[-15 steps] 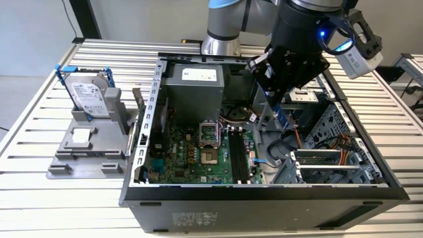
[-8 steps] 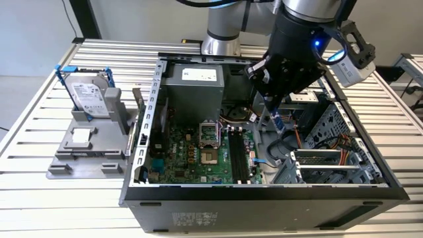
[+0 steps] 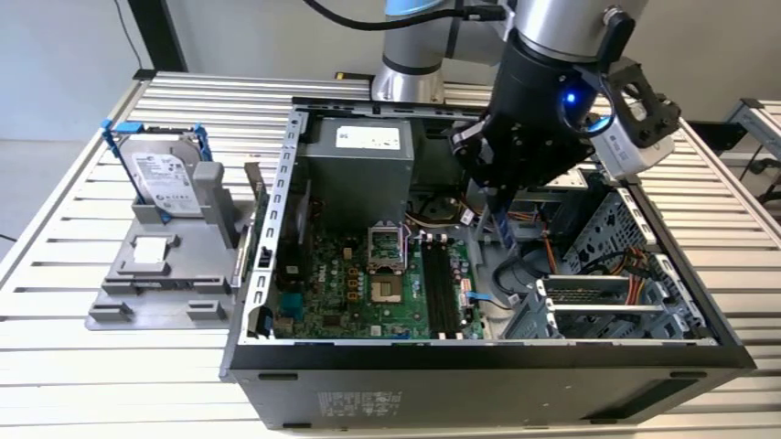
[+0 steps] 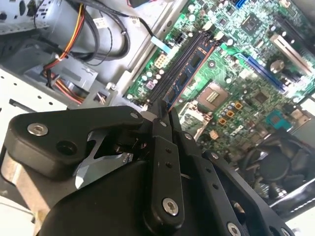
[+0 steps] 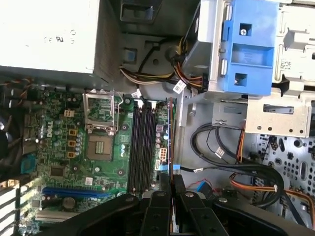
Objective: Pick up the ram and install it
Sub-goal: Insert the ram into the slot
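My gripper (image 3: 491, 194) hangs inside the open computer case and is shut on the ram (image 3: 496, 222), a thin dark stick pointing down past the fingertips toward the motherboard (image 3: 347, 293). In the second wrist view the black fingers (image 4: 160, 130) clamp the ram (image 4: 189, 73), whose row of black chips runs out over the board. The first wrist view has the ram (image 5: 170, 140) edge-on, a thin line beside the black memory slots (image 5: 142, 147) with the gripper (image 5: 172, 184) closed on its near end. In the exterior view the ram hovers above and slightly right of the memory slots (image 3: 440, 283).
A silver hard drive in a blue frame (image 3: 165, 174) stands on a grey holder on the exterior view's left. Within the case are the grey power supply (image 3: 354, 155), CPU socket (image 3: 384, 261), loose cables (image 3: 543, 265) and a metal drive cage (image 3: 623, 247). A blue drive caddy (image 5: 246, 49) sits near the slots.
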{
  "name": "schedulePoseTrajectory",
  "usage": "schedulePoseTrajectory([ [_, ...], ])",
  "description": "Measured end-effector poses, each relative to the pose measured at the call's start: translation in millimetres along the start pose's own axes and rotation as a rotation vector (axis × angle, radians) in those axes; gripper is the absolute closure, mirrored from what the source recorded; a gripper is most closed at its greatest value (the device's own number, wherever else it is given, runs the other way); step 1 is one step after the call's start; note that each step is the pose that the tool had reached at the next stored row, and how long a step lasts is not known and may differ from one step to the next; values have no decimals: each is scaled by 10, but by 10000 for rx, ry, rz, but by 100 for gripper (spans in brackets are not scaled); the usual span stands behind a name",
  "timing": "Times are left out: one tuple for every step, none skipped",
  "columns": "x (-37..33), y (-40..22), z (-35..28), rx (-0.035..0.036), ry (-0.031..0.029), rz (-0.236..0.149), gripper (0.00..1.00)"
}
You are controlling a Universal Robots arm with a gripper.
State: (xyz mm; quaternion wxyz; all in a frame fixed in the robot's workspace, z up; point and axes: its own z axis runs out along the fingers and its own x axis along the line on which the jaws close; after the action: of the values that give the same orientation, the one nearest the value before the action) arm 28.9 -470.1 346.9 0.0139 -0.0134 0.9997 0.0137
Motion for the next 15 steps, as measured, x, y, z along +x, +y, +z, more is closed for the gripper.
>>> schedulePoseTrajectory([
  [0, 0, 13, 4, -5, 178, 100],
  [1, -1, 25, 10, -9, 343, 100],
  [1, -1, 39, 17, -14, 492, 100],
  [2, -2, 56, 28, -16, 590, 100],
  [2, -2, 75, 34, -18, 638, 100],
  [5, -3, 92, 36, -20, 698, 100],
  [10, -3, 111, 37, -23, 768, 100],
  [11, -3, 128, 39, -24, 828, 100],
  [17, -4, 147, 40, -26, 881, 100],
  [22, -4, 165, 42, -26, 913, 100],
  [25, -5, 183, 43, -27, 942, 100],
  [35, -5, 201, 44, -28, 959, 100],
  [42, -5, 219, 43, -29, 966, 100],
  [48, -5, 236, 43, -29, 967, 100],
  [56, -6, 254, 43, -28, 967, 100],
])
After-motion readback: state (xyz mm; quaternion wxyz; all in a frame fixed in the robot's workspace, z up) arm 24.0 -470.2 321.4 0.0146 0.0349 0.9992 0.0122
